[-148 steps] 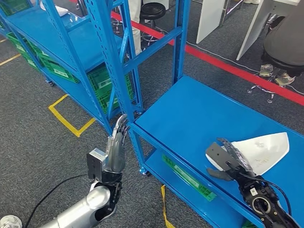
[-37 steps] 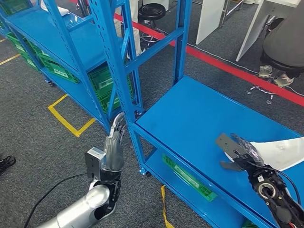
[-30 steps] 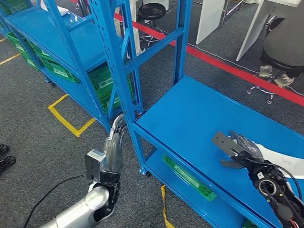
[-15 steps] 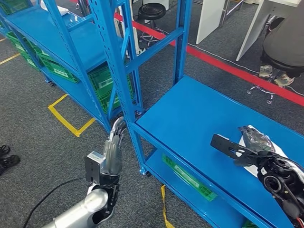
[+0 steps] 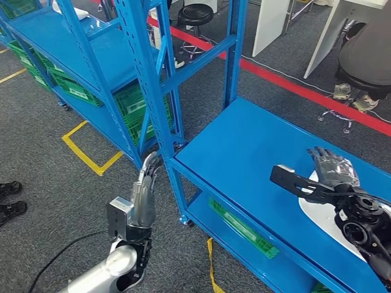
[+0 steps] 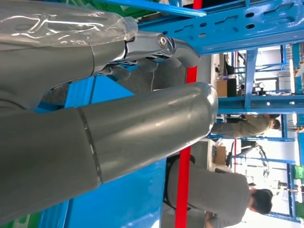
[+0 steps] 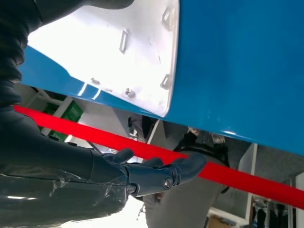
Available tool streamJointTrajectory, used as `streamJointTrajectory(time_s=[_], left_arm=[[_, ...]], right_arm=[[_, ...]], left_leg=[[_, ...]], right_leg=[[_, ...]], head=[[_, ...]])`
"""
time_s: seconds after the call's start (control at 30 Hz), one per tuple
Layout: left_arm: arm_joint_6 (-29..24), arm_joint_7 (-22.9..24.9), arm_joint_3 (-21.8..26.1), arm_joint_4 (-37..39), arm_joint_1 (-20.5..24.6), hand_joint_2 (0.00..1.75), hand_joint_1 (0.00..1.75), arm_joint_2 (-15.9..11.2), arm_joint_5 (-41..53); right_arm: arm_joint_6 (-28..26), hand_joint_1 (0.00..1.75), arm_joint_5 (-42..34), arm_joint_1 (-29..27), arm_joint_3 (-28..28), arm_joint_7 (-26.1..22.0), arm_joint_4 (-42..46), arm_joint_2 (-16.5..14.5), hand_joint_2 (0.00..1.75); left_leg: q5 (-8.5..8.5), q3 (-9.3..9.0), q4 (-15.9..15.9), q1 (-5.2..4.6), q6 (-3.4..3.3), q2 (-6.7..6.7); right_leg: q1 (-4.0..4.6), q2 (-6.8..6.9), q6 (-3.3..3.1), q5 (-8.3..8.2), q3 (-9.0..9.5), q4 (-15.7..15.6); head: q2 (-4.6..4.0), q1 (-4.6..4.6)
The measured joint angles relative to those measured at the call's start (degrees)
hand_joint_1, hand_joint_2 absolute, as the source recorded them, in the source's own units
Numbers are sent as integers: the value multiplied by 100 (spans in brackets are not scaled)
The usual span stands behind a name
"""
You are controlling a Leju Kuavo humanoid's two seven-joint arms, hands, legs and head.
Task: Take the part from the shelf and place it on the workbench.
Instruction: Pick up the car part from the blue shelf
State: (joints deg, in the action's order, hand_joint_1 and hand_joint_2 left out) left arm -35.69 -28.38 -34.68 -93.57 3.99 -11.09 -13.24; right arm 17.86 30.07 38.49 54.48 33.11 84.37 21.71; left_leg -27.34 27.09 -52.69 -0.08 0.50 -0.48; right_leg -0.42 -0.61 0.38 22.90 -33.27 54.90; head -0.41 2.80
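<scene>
The right hand (image 5: 333, 174) hovers with fingers spread, holding nothing, just above the white part (image 5: 322, 217), which lies on the blue shelf (image 5: 248, 146) at the right. The left hand (image 5: 143, 192), empty with fingers straight, points up beside the shelf's near-left post (image 5: 156, 104).

Blue upright (image 5: 149, 104) beside left hand (image 5: 143, 198)

No legible text, label, brand or number on any surface in these views
</scene>
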Motion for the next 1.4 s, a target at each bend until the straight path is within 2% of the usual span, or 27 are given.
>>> streamJointTrajectory(time_s=[0.43,0.73,1.07,1.23,1.4], left_arm=[[78,1,58,-64,-33,0,0,-38,6],[79,9,73,-108,-53,0,0,-51,61],[19,74,87,-186,-124,0,0,-54,121],[82,89,89,-210,-130,0,0,-54,122],[122,90,89,-212,-128,0,0,-54,119]], right_arm=[[255,0,-162,52,5,229,522,98,175],[161,0,411,-11,-131,568,853,297,175],[-163,0,1081,-655,-988,647,893,672,175],[-151,0,1433,-1190,-1539,647,886,749,175],[-207,0,1441,-1585,-1990,647,887,771,175]], left_leg=[[0,-1,0,0,0,0],[0,-3,-2,0,0,0],[-2,0,-4,-1,-2,-2],[-3,3,-4,0,-3,-7],[-3,5,-3,0,-3,-3]], right_leg=[[0,-1,0,0,-1,0],[1,-1,0,0,-1,-1],[0,1,0,0,-1,-3],[0,6,1,0,-1,-3],[0,3,0,0,-1,-3]], head=[[0,1],[-1,1],[-1,1],[1,1],[-1,1]])
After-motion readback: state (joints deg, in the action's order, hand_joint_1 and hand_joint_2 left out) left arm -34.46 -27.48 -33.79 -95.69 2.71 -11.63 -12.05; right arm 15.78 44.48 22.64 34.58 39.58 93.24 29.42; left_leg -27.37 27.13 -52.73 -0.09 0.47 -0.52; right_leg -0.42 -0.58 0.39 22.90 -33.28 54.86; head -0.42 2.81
